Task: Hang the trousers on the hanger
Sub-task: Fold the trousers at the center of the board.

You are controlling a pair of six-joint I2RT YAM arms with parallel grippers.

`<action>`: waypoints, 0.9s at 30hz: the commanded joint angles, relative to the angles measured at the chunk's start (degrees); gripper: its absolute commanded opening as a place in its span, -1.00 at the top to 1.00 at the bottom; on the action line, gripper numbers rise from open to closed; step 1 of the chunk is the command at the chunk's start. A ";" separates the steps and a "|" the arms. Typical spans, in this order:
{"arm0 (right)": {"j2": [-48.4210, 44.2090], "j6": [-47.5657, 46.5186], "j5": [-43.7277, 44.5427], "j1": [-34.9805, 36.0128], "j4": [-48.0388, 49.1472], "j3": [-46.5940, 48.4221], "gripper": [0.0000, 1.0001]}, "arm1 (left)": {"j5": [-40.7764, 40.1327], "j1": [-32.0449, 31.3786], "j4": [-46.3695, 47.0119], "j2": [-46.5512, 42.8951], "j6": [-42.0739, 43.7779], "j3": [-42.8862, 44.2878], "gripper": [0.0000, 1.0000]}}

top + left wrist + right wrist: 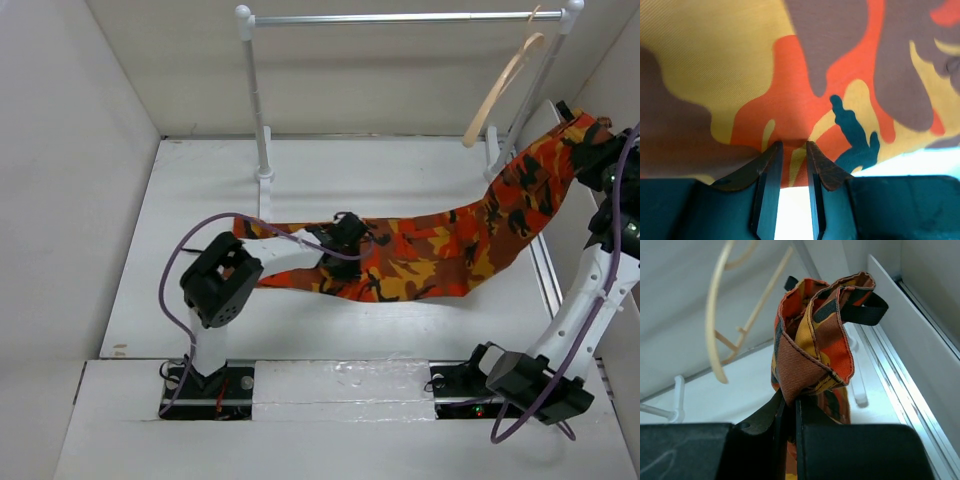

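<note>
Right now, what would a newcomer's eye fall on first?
The loud orange camouflage trousers, stretched in a band across the white table from the middle up to the far right. The right pincer clamps their raised end at the right, while the left pincer is part open just over the low part. Just above, the pale hanger hangs bare on the clothes rail at the back right.

The soft cloth trousers (430, 250), camouflage in orange, red, yellow and dark brown, stretch from centre frame up to the right edge, where I hold their bunched end raised. The thin curved pale wooden hanger (498, 88) hangs tilted at upper right
</note>
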 commanded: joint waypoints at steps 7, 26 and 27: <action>3.79 -1.12 3.95 23.32 3.79 17.19 1.00 | 1.53 -4.43 -7.47 2.41 -1.41 11.14 0.57; 28.98 -6.49 35.79 86.28 14.50 20.10 0.93 | 3.89 49.26 -11.69 -41.37 6.59 -3.19 0.52; 30.76 -6.49 35.79 88.39 15.21 19.49 0.71 | 4.15 50.67 -12.13 -41.63 7.11 -2.58 0.52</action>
